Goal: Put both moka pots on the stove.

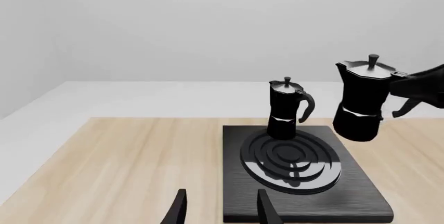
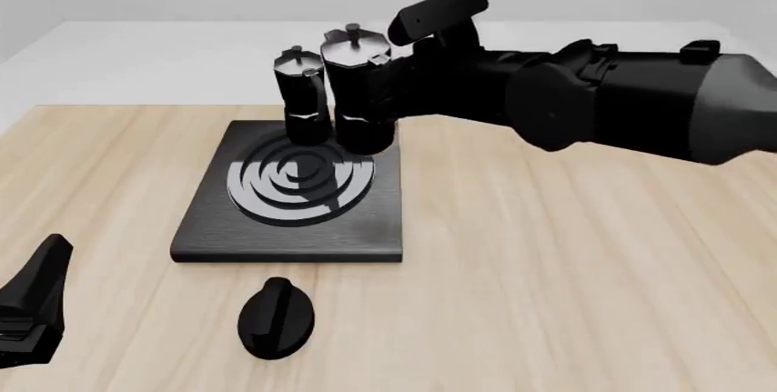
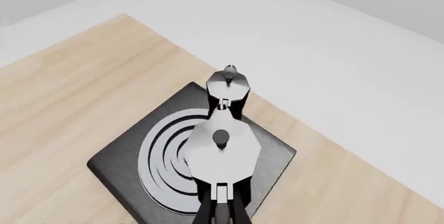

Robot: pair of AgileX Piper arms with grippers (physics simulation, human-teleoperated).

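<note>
- The moka pots are 2 small black faceted bodies with silvery grey lids, each topped by a knob, with a spout and a curved side handle.
- The left gripper (image 2: 36, 306) sits low at the near left edge of the table (image 2: 583, 274), well apart from the stove; in its wrist view the 2 dark fingers (image 1: 179, 208) stand apart with nothing between them.
- The knob (image 2: 277, 316) is a black oval lump lying on the pale wood-grain table just in front of the stove.
- The stove (image 2: 206, 228) is a flat square black slab with a brushed look, carrying concentric silver-grey rings on top.
- The first pot (image 2: 302, 95) stands upright on the far part of the stove, at the far edge of the rings.
- The second pot (image 2: 357, 92) is held upright just right of the first, its base lifted above the stove's right side in the left wrist view.
- The right gripper (image 2: 395, 74), glossy black, is closed on the second pot's handle side, its arm reaching in from the right.
</note>
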